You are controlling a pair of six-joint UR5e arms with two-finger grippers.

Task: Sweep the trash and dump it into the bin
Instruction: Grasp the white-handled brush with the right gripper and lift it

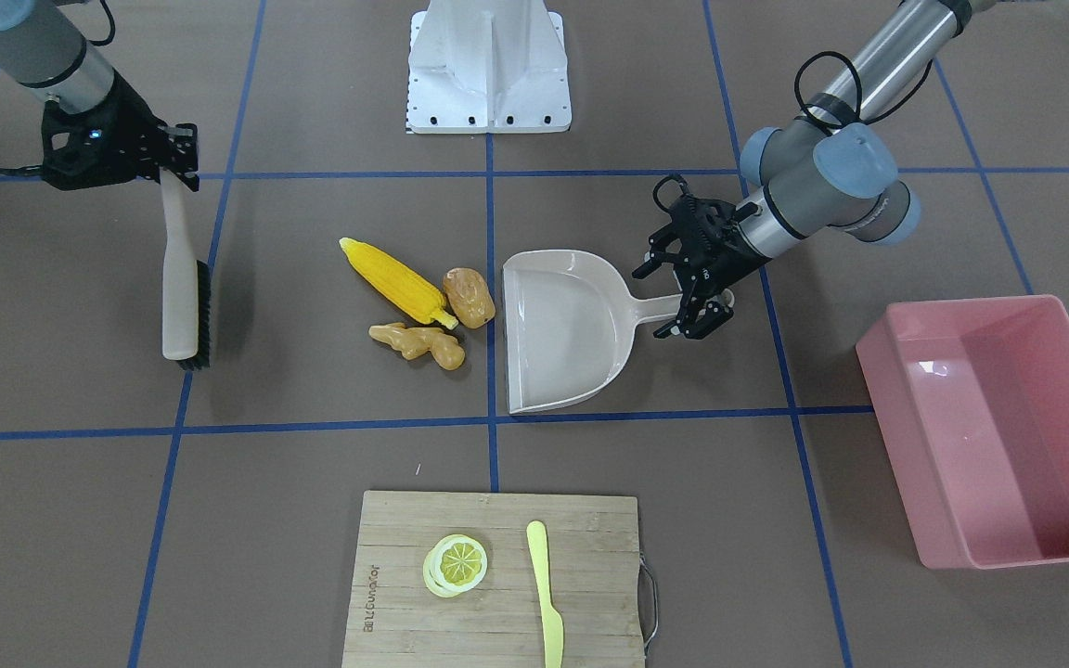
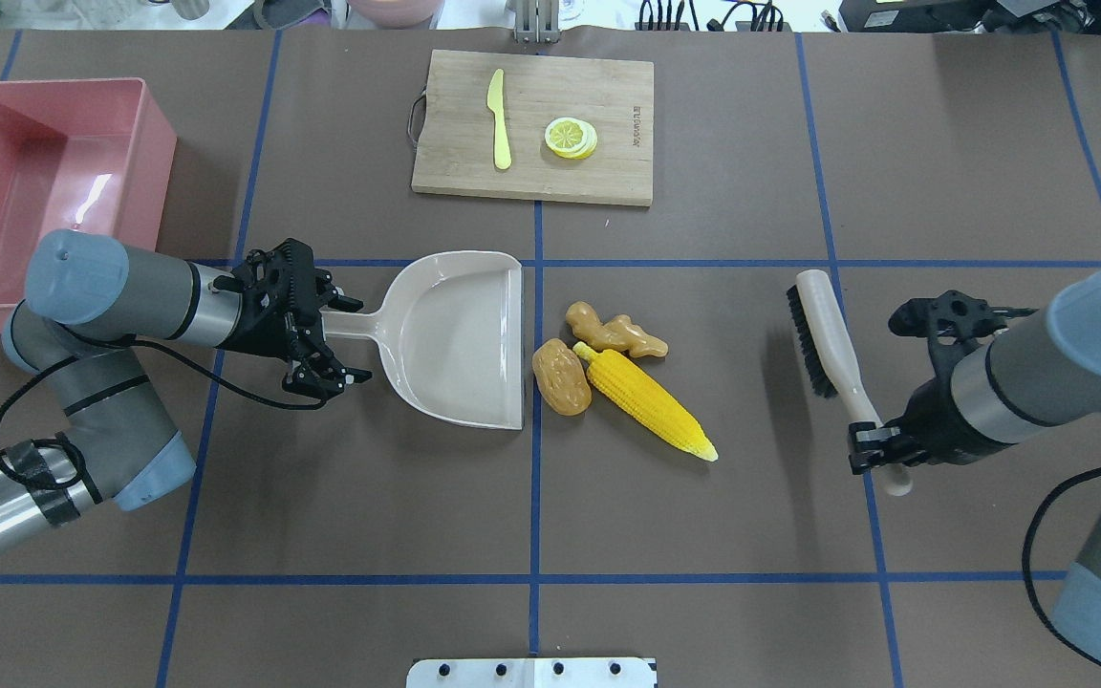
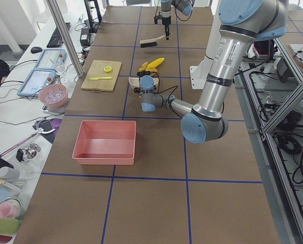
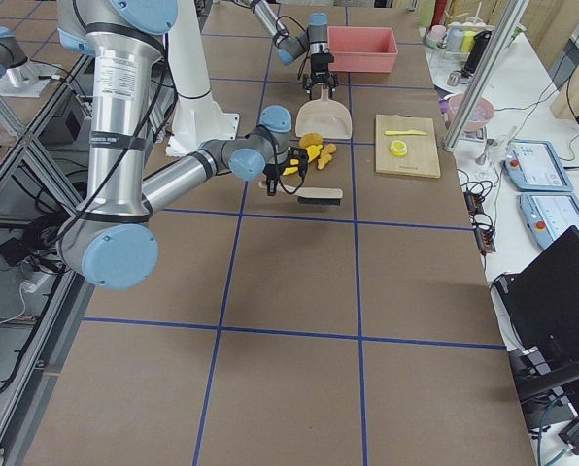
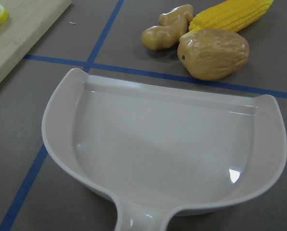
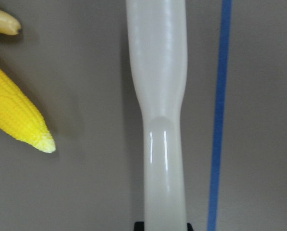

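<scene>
The trash lies together mid-table: a yellow corn cob (image 2: 646, 401), a brown potato (image 2: 560, 377) and a tan ginger root (image 2: 617, 332). They sit just off the open lip of the beige dustpan (image 2: 455, 334). My left gripper (image 2: 357, 339) is open, its fingers on either side of the dustpan's handle. My right gripper (image 2: 877, 449) is shut on the handle of a beige brush (image 2: 828, 334), held low, with black bristles facing the trash. The pink bin (image 2: 53, 88) stands empty at the far left. In the front view I see the corn (image 1: 395, 278), the potato (image 1: 470, 297) and the ginger (image 1: 418, 341).
A wooden cutting board (image 2: 608, 172) at the far side holds a lemon slice (image 2: 571, 137) and a yellow knife (image 2: 499, 119). The white robot base (image 1: 490, 70) stands at the near middle edge. Blue tape lines cross the brown table.
</scene>
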